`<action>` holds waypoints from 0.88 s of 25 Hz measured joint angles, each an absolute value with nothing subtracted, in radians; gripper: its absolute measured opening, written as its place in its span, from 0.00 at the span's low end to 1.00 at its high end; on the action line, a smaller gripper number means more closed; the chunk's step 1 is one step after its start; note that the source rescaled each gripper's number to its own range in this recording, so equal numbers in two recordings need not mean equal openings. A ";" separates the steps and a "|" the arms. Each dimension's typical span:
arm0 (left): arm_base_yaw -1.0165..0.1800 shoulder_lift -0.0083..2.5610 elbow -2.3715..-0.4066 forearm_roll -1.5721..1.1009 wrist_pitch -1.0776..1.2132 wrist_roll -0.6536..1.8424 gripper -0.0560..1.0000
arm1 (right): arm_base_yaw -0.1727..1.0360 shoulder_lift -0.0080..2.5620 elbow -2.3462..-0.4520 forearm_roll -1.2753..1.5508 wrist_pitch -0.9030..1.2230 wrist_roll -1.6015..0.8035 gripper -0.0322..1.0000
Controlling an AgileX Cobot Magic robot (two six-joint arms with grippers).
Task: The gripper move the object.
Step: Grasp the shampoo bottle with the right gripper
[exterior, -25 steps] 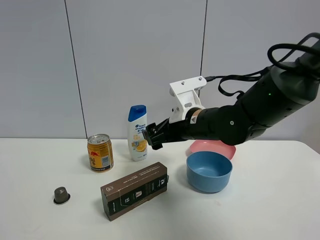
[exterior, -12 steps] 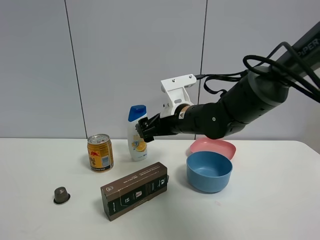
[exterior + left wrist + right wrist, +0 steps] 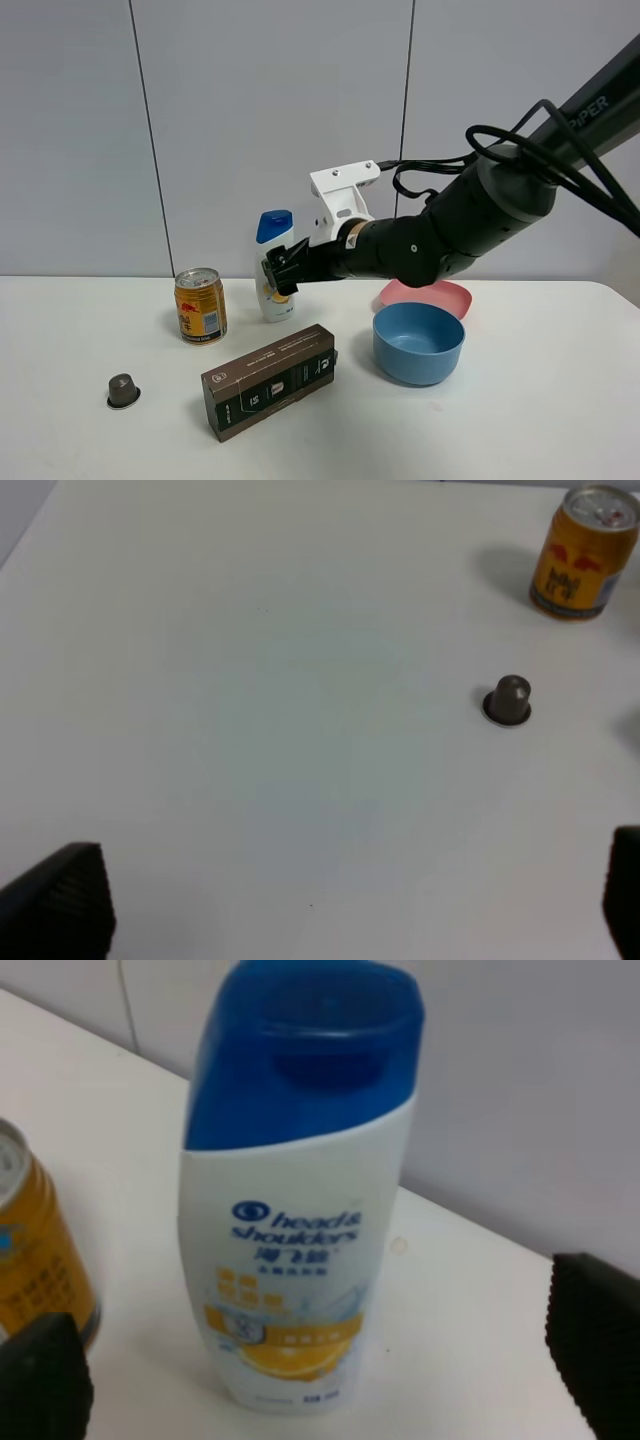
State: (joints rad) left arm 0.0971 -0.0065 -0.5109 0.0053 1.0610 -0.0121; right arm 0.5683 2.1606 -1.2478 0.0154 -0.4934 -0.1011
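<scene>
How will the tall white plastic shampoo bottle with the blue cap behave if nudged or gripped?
The white plastic blue-capped shampoo bottle stands tall on a narrow base, so a high nudge would probably tip it. Its smooth curved sides may slip. It likely flexes rather than breaks.

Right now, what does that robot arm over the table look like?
A thick, rounded black arm with white PIPER lettering and looping black cables. A white bracket sits above the wrist, and the black gripper has textured finger pads.
</scene>
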 joint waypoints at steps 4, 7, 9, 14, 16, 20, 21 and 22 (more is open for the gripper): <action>0.097 -0.006 -0.511 0.005 1.061 -0.012 1.00 | 0.568 2.165 -1.248 0.015 -0.497 -0.101 0.80; 0.097 -0.006 -0.511 0.005 1.061 -0.012 1.00 | 0.569 2.181 -1.248 0.015 -0.500 -0.101 0.80; 0.097 -0.006 -0.511 0.005 1.061 -0.012 1.00 | 0.569 2.193 -1.248 0.015 -0.510 -0.098 0.80; 0.097 -0.006 -0.511 0.005 1.061 -0.012 1.00 | 0.570 2.215 -1.260 0.015 -0.547 -0.066 0.80; 0.097 -0.006 -0.511 0.005 1.061 -0.012 1.00 | 0.570 2.234 -1.285 0.015 -0.546 -0.058 0.80; 0.097 -0.006 -0.511 0.005 1.061 -0.012 1.00 | 0.570 2.264 -1.348 0.015 -0.530 -0.048 0.80; 0.097 -0.006 -0.511 0.005 1.061 -0.012 1.00 | 0.570 2.268 -1.362 0.014 -0.522 -0.048 0.80; 0.097 -0.006 -0.511 0.005 1.061 -0.012 1.00 | 0.570 2.273 -1.376 0.012 -0.518 -0.048 0.80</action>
